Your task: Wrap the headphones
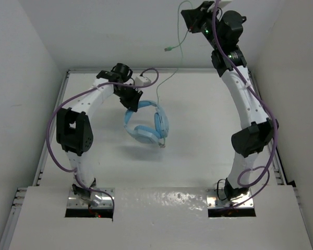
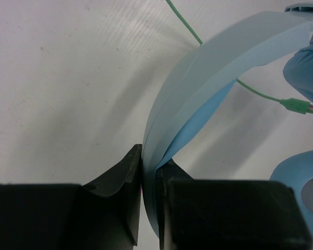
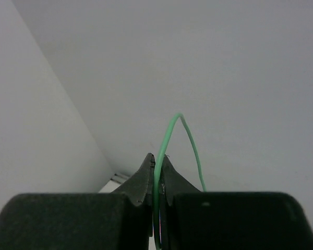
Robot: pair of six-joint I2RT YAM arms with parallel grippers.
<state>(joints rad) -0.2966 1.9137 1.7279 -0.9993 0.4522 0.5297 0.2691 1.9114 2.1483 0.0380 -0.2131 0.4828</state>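
Blue headphones (image 1: 146, 133) hung mid-frame; our left gripper (image 2: 148, 167) clamped headband (image 2: 224, 57). Upper right, our right gripper (image 3: 157, 165) pinched green cable (image 3: 169, 130); plug (image 1: 168, 49) dangled near top centre.

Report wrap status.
Left gripper shut on curved headband of light blue over-ear headphones. Right gripper shut on thin pale green cable, held high. No obstruction seen.

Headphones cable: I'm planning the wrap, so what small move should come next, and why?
Probably carry the right tool down toward the headband to start a loop: it pinches the cable raised high, while the left tool clamps the headband.
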